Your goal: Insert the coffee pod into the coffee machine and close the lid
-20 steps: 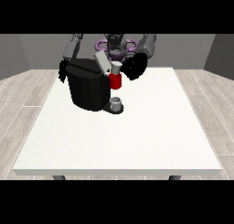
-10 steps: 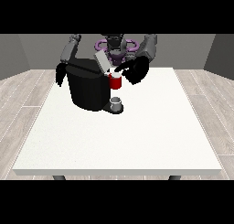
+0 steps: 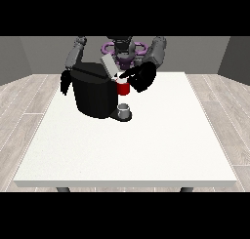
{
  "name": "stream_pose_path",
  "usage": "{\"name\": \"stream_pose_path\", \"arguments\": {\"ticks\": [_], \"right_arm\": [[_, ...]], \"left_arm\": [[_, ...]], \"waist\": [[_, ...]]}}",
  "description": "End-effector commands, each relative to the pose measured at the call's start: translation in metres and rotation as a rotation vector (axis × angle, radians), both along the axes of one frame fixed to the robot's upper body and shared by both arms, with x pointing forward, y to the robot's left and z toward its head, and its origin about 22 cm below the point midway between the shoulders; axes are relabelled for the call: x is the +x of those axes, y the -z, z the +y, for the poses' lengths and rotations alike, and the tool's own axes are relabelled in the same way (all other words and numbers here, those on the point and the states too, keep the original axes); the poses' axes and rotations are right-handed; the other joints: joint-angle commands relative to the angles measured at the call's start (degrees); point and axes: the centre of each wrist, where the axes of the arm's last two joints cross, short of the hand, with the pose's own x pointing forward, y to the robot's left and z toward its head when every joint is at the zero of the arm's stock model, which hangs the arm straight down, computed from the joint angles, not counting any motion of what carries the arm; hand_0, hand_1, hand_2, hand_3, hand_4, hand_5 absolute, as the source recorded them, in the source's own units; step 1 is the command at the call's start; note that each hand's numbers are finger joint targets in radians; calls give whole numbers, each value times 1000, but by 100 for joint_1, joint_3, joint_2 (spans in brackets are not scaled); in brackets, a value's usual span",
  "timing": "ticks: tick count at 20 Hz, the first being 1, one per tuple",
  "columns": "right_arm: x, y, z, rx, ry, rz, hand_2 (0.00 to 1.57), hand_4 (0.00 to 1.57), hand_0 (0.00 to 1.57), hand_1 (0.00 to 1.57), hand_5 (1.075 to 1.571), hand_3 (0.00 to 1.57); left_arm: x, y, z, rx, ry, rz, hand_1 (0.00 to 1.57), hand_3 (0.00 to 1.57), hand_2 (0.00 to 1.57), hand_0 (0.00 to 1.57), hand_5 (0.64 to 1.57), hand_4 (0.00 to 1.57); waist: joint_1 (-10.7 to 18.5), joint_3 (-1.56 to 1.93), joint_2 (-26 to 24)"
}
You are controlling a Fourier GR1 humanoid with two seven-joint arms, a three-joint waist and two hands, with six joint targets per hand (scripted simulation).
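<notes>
Bulky black coffee machine (image 3: 95, 94) on the large white table (image 3: 129, 145), its grey lid (image 3: 108, 65) raised; no writing is legible on it. The black hand at the view's right (image 3: 141, 77) sits beside a red thing at the machine (image 3: 123, 88); the hand at the view's left (image 3: 65, 83) hangs beside the machine. Finger positions cannot be told, and the grey pod's top shows in the red thing.

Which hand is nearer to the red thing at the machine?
The robot's left hand. That hand, at the view's right, sits right beside the red thing at the machine. The hand at the view's left hangs on the far side of the coffee machine.
</notes>
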Motion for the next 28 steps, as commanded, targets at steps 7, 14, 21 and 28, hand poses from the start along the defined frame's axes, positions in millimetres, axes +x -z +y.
{"name": "stream_pose_path", "arguments": {"ticks": [7,14,21,28], "right_arm": [[-31,44,-49,62,109,127,0,343,0,0,1571,0],[-80,88,-74,99,232,256,0,258,0,0,1571,0],[-137,126,-56,71,202,334,0,83,0,0,1571,0],[-129,103,26,-6,20,360,0,0,0,0,1571,0]], "left_arm": [[-6,89,-30,-166,185,62,0,0,0,0,1571,0],[-42,202,-33,-477,282,193,0,0,0,0,1571,0],[-111,306,5,-653,237,364,0,0,0,0,1571,355],[-201,380,54,-701,37,538,0,0,0,0,1571,234]], "waist": [[627,1,-627],[1494,-6,-1758],[1633,-5,-2822],[1299,-13,-4047]]}}
